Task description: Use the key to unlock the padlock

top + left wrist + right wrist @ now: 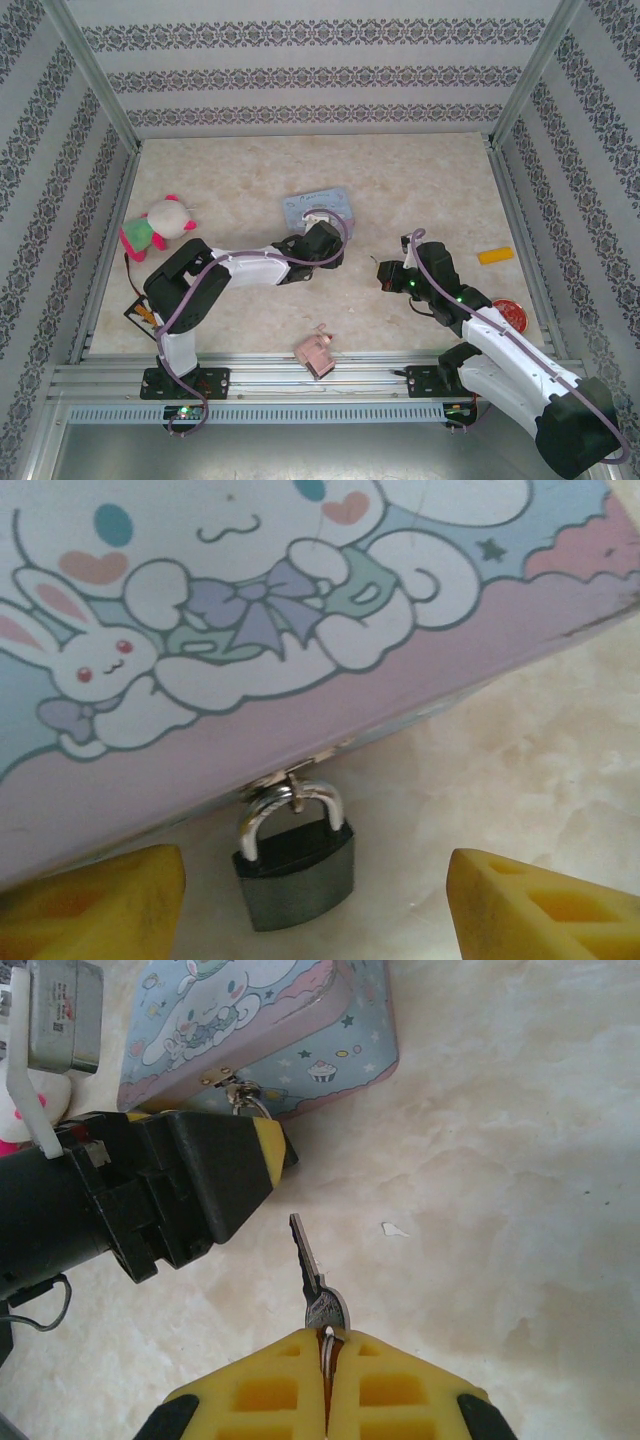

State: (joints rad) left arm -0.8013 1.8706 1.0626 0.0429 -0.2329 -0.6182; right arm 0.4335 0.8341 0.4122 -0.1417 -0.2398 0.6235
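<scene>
The top external view gives the layout: the pastel tin lies near the centre of the table. The left gripper is at the tin's near side, and the right gripper sits just to its right, apart from the tin. In that view the left arm's wrist covers the lock. The left wrist view supplies the detail: the padlock, a dark body with a silvery shackle, hangs from the hasp on the tin's edge. The left gripper's yellow fingers stand wide apart, one on each side of the padlock, touching neither body nor shackle. The right wrist view shows the right gripper with its fingers pressed together, clamped on the head of the key. The blade points toward the tin and stops short of the left gripper, which hides the padlock body there.
</scene>
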